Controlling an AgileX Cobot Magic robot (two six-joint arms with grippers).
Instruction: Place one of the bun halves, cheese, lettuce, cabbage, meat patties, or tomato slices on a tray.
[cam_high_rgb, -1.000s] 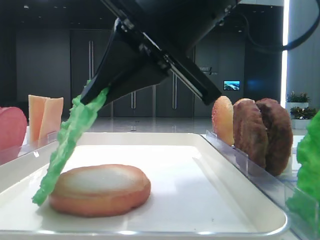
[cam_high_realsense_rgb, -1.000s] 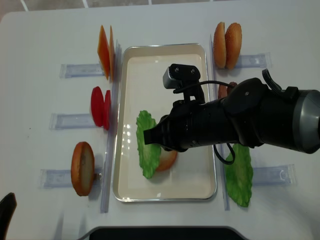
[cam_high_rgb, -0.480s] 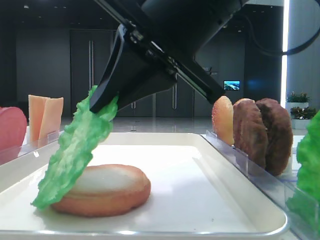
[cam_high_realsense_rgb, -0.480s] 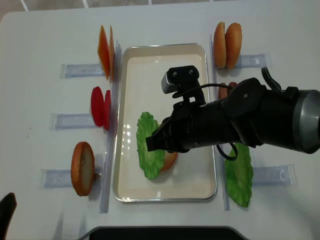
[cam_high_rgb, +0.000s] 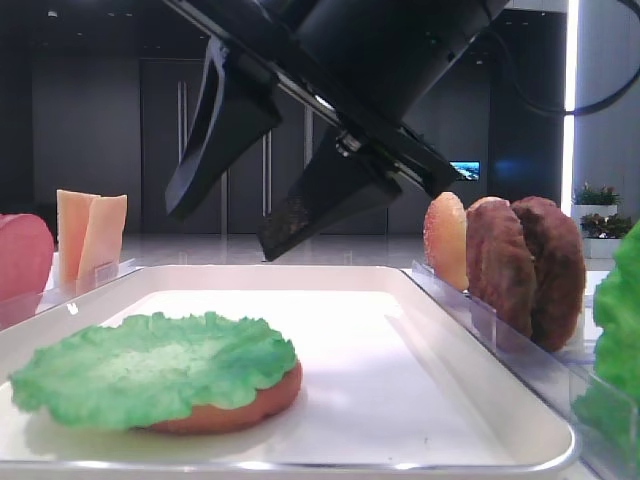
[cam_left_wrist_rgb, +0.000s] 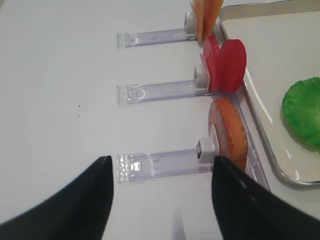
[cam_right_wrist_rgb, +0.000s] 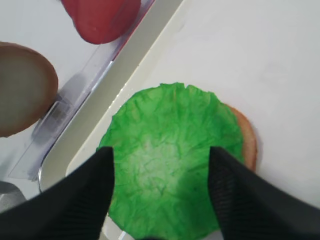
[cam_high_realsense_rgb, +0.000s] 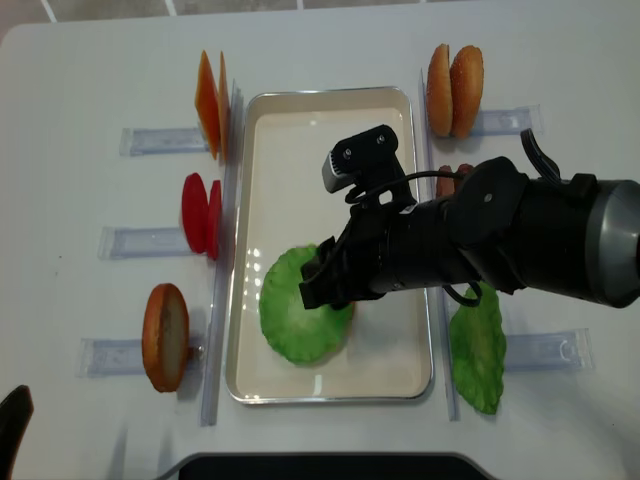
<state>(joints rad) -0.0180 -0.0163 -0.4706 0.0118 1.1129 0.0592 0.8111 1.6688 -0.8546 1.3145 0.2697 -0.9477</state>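
Observation:
A bright green lettuce (cam_high_rgb: 150, 365) leaf lies flat on a bun half (cam_high_rgb: 255, 403) near the front of the white tray (cam_high_rgb: 400, 330). From above, the lettuce (cam_high_realsense_rgb: 300, 318) covers nearly all of the bun, and only an orange edge (cam_right_wrist_rgb: 247, 140) shows. My right gripper (cam_right_wrist_rgb: 161, 152) hangs just above the leaf, open, with nothing between its black fingers (cam_high_rgb: 215, 120). My left gripper (cam_left_wrist_rgb: 161, 160) is open over bare table left of the tray, beside a clear holder (cam_left_wrist_rgb: 160, 162).
Left of the tray stand cheese slices (cam_high_realsense_rgb: 212, 100), tomato slices (cam_high_realsense_rgb: 202, 215) and a bun half (cam_high_realsense_rgb: 165, 335) in clear holders. On the right are two bun halves (cam_high_realsense_rgb: 455, 90), dark meat patties (cam_high_rgb: 525, 265) and another lettuce leaf (cam_high_realsense_rgb: 478, 345).
The right gripper has opened and let go of the lettuce. The leaf, which hung slanted from the fingers, now lies flat on the bun half.

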